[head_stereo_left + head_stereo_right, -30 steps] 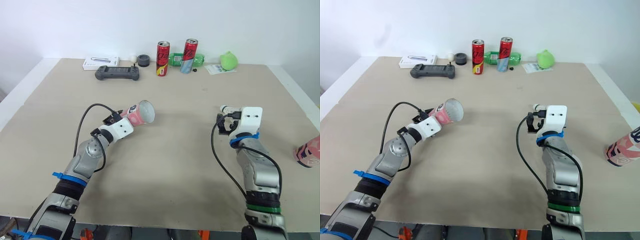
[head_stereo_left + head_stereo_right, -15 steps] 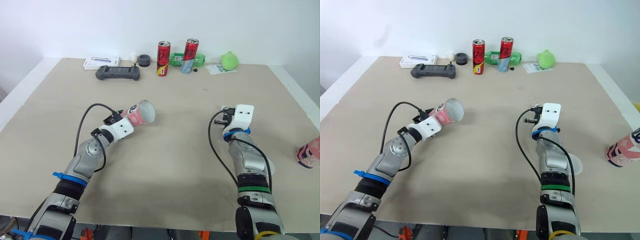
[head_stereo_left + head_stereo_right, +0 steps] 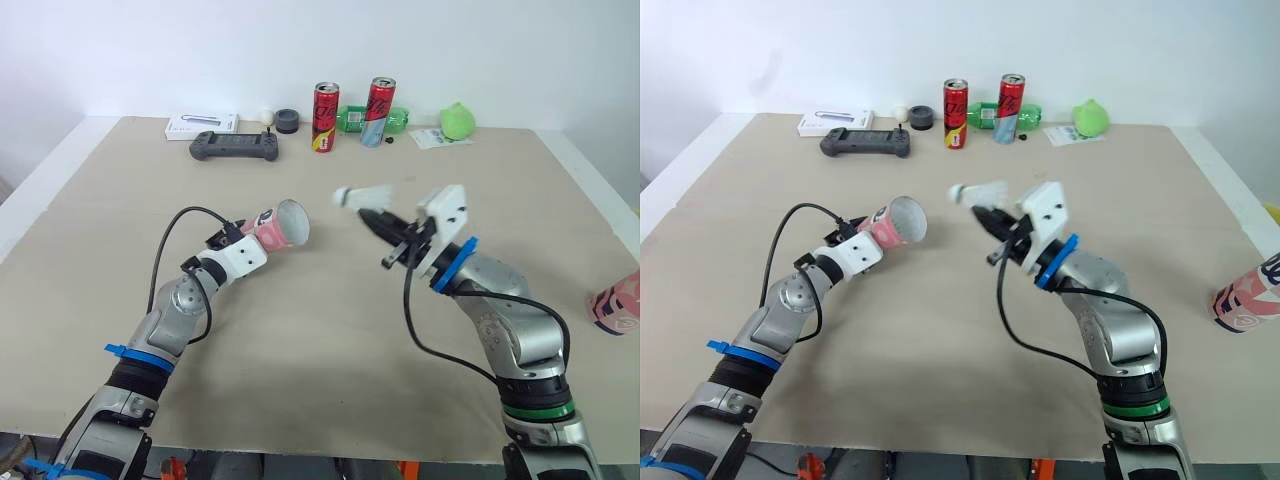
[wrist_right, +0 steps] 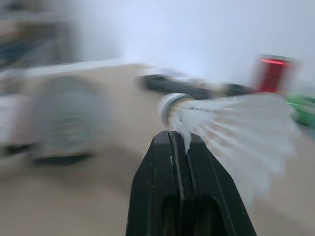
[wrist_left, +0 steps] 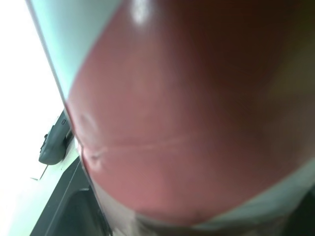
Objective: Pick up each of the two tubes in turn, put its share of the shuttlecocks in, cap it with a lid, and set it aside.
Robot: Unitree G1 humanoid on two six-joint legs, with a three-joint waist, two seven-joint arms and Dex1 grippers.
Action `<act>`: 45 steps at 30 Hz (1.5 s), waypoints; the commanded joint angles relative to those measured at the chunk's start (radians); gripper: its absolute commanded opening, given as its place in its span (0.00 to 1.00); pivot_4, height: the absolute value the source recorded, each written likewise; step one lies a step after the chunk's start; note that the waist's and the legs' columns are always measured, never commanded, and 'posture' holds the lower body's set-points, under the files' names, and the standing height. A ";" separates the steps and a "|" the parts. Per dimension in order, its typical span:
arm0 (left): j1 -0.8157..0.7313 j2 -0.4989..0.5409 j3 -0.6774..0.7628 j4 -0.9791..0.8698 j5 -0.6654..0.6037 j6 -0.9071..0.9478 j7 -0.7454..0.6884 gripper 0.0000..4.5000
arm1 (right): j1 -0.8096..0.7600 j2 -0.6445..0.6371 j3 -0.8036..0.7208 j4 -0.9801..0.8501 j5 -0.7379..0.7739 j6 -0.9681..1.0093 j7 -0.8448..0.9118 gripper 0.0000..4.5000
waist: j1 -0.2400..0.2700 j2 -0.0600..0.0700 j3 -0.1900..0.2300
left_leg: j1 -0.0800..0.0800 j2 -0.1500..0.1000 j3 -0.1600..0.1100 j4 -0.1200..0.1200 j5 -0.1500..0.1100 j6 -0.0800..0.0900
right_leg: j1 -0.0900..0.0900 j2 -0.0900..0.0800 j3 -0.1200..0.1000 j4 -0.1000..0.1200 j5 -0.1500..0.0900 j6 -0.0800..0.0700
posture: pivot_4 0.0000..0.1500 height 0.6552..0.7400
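White shuttlecock (image 3: 350, 194) pinched in right gripper (image 3: 366, 214), left gripper (image 3: 250, 233) clamping pink tube (image 3: 281, 225), red cans (image 3: 326, 117), gamepad (image 3: 235, 147) behind

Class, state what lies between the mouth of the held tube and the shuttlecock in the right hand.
Nothing: in the left eye view, just a gap above bare table separates the tube and the shuttlecock.

No text, brand or number can be read anywhere. The left red can (image 3: 326, 117) and the right red can (image 3: 378, 112) at the far edge carry dark lettering down their sides, too small to make out. The white box (image 3: 202, 126) at the far left bears a faint dark mark, illegible. The raised pink tube (image 3: 275, 226) at near left and the second pink tube (image 3: 615, 307) at the right edge show printed patterns, none legible
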 commanded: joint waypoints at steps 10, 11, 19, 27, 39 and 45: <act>-0.005 -0.003 0.005 -0.021 -0.006 0.001 0.003 0.65 | -0.134 0.088 0.183 -0.005 -0.102 0.027 0.037 0.12 | 0.003 0.000 0.000 | -0.001 0.000 0.000 0.000 0.000 0.000 | -0.001 0.000 0.000 0.000 0.000 0.000 | 1.00 1.00; -0.004 -0.002 0.006 -0.022 -0.006 0.002 0.003 0.65 | -0.138 0.090 0.182 -0.010 -0.093 0.038 0.048 0.15 | 0.003 0.000 0.000 | -0.001 0.000 0.000 -0.001 0.000 0.000 | -0.001 0.000 0.000 0.000 0.000 0.000 | 1.00 1.00; 0.006 -0.001 0.009 -0.033 -0.006 0.008 0.006 0.65 | -0.268 -0.006 0.127 0.063 -0.092 0.063 0.150 0.33 | 0.004 0.000 0.000 | -0.001 0.000 0.000 0.000 0.000 0.000 | -0.001 0.000 0.000 0.000 0.001 -0.001 | 1.00 1.00; -0.010 -0.010 0.003 -0.022 -0.006 0.007 0.007 0.65 | -0.444 0.001 0.307 0.336 -0.285 -0.122 0.270 0.01 | 0.003 0.000 0.000 | 0.000 0.001 0.001 -0.001 0.000 0.000 | -0.002 0.000 -0.001 0.000 0.000 -0.001 | 1.00 1.00; 0.007 -0.016 0.001 -0.042 -0.003 0.014 0.002 0.65 | -0.641 0.173 0.450 0.718 -0.522 -0.434 0.323 0.01 | 0.003 0.000 0.000 | -0.002 0.000 0.001 -0.002 0.000 0.000 | -0.003 0.000 -0.001 0.000 0.002 -0.004 | 1.00 1.00; 0.024 -0.014 0.005 -0.059 -0.004 0.017 0.000 0.65 | -0.636 0.107 0.321 0.560 -0.429 -0.364 0.407 0.01 | 0.004 0.000 0.000 | -0.002 0.000 0.000 -0.002 0.000 0.000 | -0.004 0.000 -0.001 0.000 0.004 -0.008 | 1.00 1.00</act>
